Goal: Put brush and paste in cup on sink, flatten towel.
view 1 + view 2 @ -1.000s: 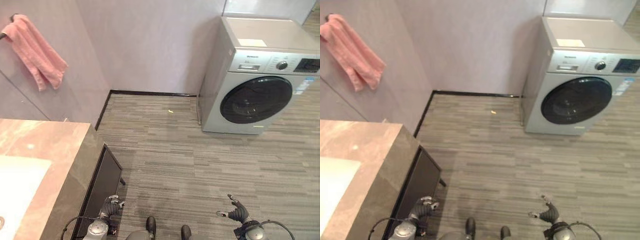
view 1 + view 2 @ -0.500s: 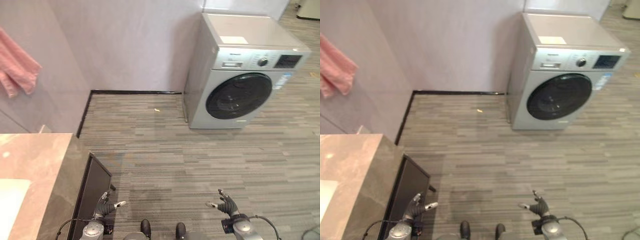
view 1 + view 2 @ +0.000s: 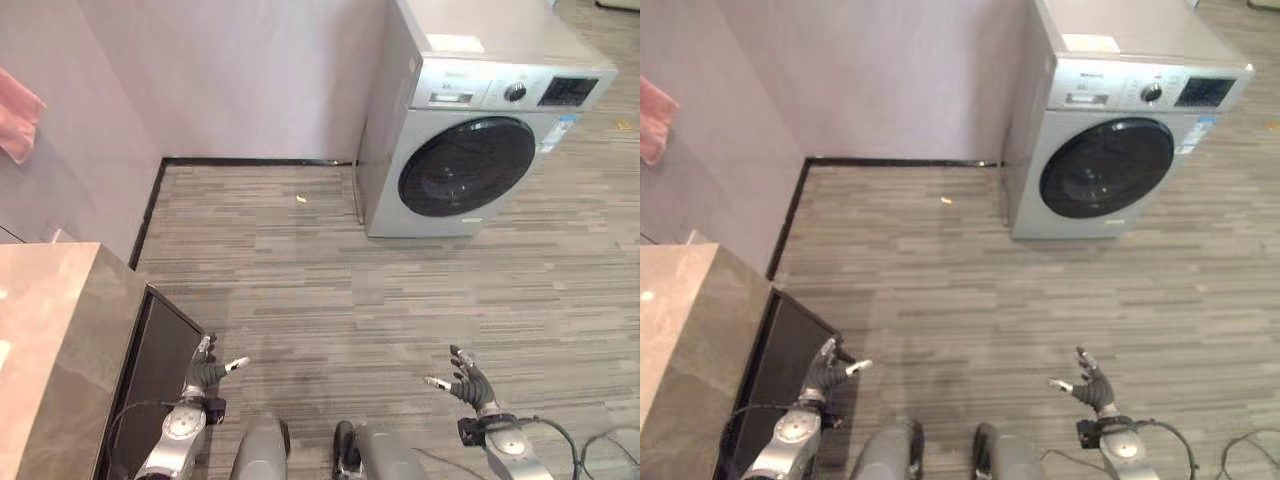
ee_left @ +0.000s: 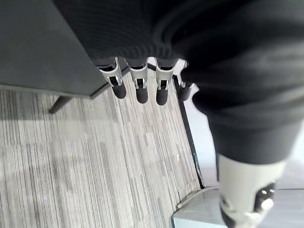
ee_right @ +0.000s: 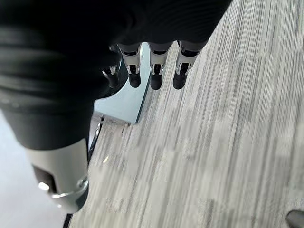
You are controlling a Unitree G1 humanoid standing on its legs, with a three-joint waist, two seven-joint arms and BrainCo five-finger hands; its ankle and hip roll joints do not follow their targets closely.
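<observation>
Towel [image 3: 17, 118] is the one task thing I can spot, a pink scrap hanging on the wall at the far left, up above the table [image 3: 45, 330] with the stone top. Brush, paste and cup aren't anywhere I can make out, so no idea how they lie. Left hand [image 3: 207, 372] hangs low right beside the table's dark front panel [image 3: 160, 360], fingers loose and straight, holding nothing. Right hand [image 3: 468, 378] is well apart on the other side, also relaxed and empty, over bare wood-look floor [image 3: 340, 290]. So the left arm is clearly the nearer one. My guess: everything needed lies off to the left, plenty of open floor to turn, washing machine [image 3: 470, 120] well clear.
</observation>
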